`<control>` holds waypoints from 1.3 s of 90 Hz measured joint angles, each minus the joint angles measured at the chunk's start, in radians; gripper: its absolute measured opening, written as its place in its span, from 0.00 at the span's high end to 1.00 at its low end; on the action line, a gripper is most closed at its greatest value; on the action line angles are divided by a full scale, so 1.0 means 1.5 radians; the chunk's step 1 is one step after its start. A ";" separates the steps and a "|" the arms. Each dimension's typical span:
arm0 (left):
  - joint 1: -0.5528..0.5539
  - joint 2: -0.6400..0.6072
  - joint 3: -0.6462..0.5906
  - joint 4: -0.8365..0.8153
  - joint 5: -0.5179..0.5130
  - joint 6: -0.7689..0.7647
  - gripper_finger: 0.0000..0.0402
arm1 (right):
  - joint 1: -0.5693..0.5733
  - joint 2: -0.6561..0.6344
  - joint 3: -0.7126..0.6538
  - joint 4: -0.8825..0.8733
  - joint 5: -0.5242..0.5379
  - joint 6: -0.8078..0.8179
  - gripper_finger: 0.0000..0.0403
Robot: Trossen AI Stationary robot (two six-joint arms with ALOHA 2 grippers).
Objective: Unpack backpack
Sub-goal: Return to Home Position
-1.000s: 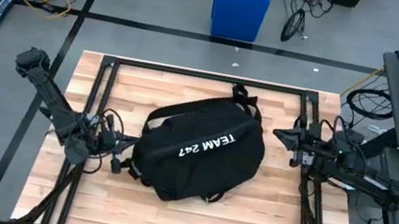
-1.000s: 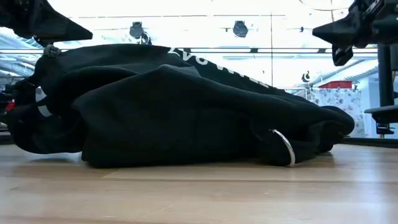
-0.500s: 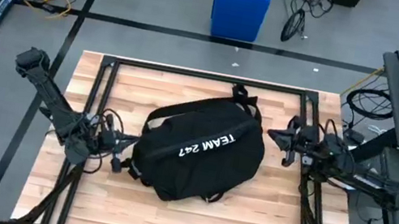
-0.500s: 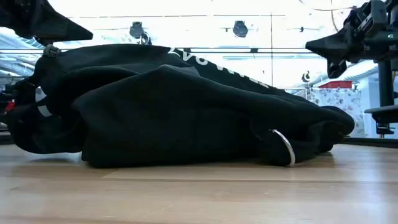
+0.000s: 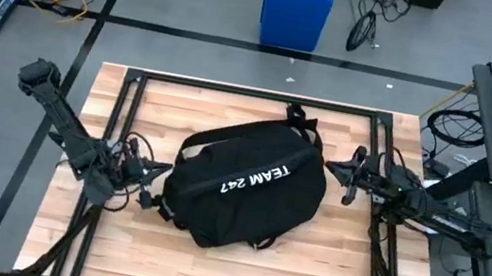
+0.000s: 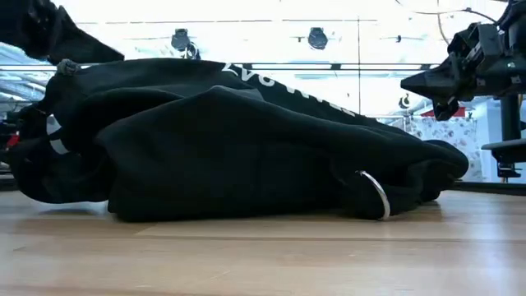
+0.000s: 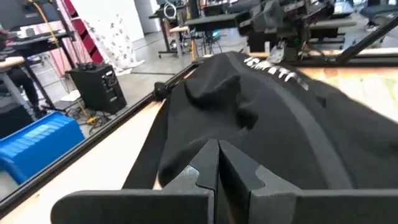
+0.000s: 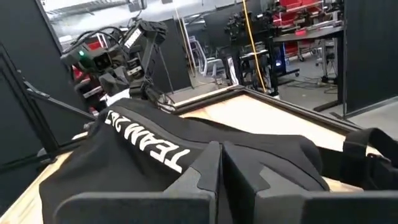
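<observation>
Left pincer (image 5: 151, 192) is closed up tight with nothing in it, and my right pincer (image 5: 339, 175) is the same; each wrist view shows the two halves meeting. The backpack (image 5: 248, 184) lies slumped on its side at the middle of the table (image 5: 324, 274). Its long axis runs from 8 o'clock to 2 o'clock, with the white lettering (image 5: 255, 178) facing up.

My left pincer sits at the bag's 8 o'clock end, just beside the fabric and the loose straps (image 5: 145, 204); I cannot tell whether it touches them. My right pincer hangs just off the 3 o'clock flank. The low view shows it raised above that end, apart from the fabric.

From my left the bag lies toward 3 o'clock, from my right toward 9 o'clock, and the left is nearer. I judge the coming move to be slight, both arms staying right beside the bag. The left one could snag a strap.
</observation>
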 joint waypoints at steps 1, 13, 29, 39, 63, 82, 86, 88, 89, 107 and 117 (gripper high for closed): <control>0.000 0.000 0.000 -0.007 0.000 -0.006 1.00 | 0.001 0.000 0.000 0.000 0.000 -0.001 1.00; -0.010 -0.002 -0.007 -0.055 -0.001 -0.070 1.00 | 0.014 0.000 0.000 -0.001 -0.001 -0.009 1.00; -0.041 -0.026 -0.080 -0.004 0.000 -0.110 1.00 | 0.020 0.001 0.000 -0.001 -0.001 -0.021 1.00; -0.054 -0.048 -0.141 0.063 0.001 -0.121 1.00 | 0.020 0.004 0.000 -0.001 -0.001 -0.021 1.00; -0.054 -0.088 -0.214 0.175 0.015 -0.049 1.00 | 0.019 0.053 0.001 -0.001 -0.001 -0.022 1.00; -0.049 -0.133 -0.214 0.181 0.058 0.028 1.00 | 0.019 0.103 0.001 -0.001 -0.001 -0.024 1.00; -0.049 -0.151 -0.214 0.187 0.069 0.059 1.00 | 0.019 0.107 0.001 -0.001 -0.001 -0.030 1.00; -0.049 -0.160 -0.214 0.191 0.073 0.074 1.00 | 0.019 0.108 0.001 -0.001 -0.001 -0.034 1.00; -0.049 -0.165 -0.214 0.192 0.075 0.082 1.00 | 0.019 0.109 0.001 -0.001 -0.001 -0.036 1.00; -0.049 -0.275 -0.214 0.188 0.101 0.197 1.00 | 0.019 0.109 0.001 0.003 -0.004 -0.054 1.00; -0.046 -0.345 -0.214 0.159 0.112 0.238 1.00 | 0.019 0.109 0.001 0.003 -0.006 -0.054 1.00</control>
